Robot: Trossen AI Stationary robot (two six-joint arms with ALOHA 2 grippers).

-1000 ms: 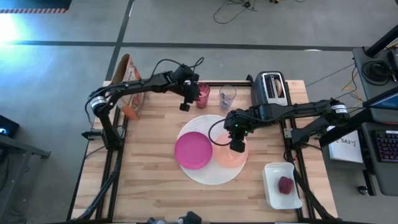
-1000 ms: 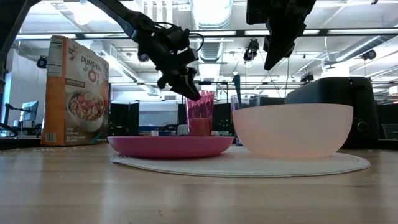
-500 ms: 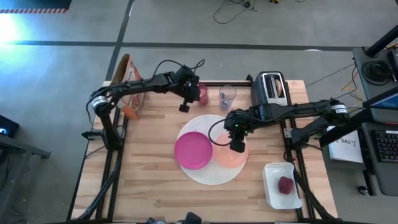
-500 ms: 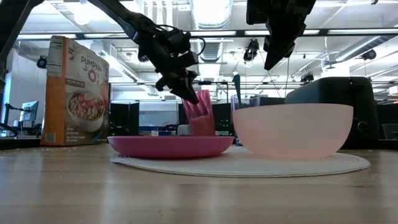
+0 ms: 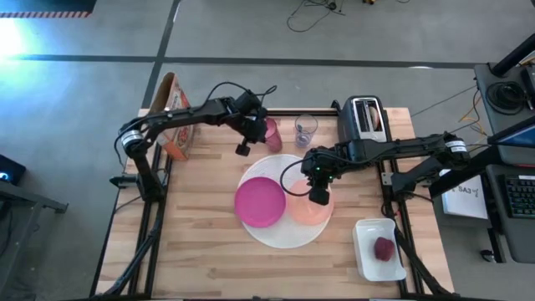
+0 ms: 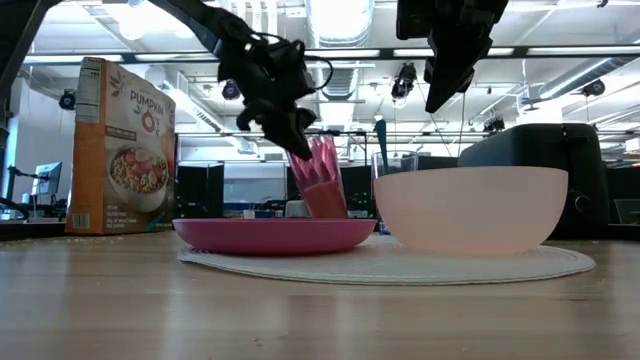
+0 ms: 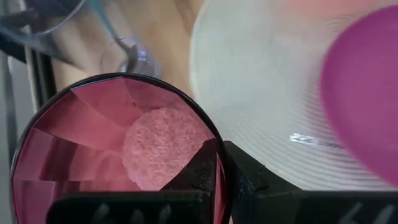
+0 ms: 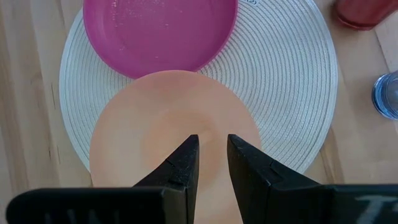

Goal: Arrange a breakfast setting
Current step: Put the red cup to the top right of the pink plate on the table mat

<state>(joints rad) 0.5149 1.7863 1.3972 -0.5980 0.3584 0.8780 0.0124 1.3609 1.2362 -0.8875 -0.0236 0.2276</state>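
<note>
The pink translucent faceted plastic cup (image 5: 270, 132) sits at the back of the table, just behind the large white round woven plate (image 5: 284, 234). The left gripper (image 7: 219, 163) has clamped down on its rim, one finger inside the cup and one outside. In the low view the cup (image 6: 322, 180) is tipped over at an angle, not upright. Looks light and stiff, probably slick too, so a rim pinch like that will likely let it swing or slip; thin wall, so squeezing harder might crack it. The rim is really the only place those fingers fit.

The right gripper (image 8: 212, 163) hangs over the peach-orange plastic bowl (image 8: 175, 134) with its fingers a little apart and nothing between them. The bowl rests on the white plate's right side, touching the smaller magenta plastic plate (image 5: 260, 201) on the left side. The dark red fruit (image 5: 384, 247) lies in a white rectangular tray (image 5: 368, 264) at the front right corner, well apart from the rest.

The surface is a pale wood-plank tabletop (image 5: 196, 251), flat and smooth. A clear glass tumbler (image 5: 306, 130) stands just beside the pink cup, a silver and black toaster (image 5: 367, 118) is at the back right, and a pumpkin cereal box (image 6: 124, 146) stands back left. Beyond is an open workshop with ceiling lights and a grey concrete floor.
</note>
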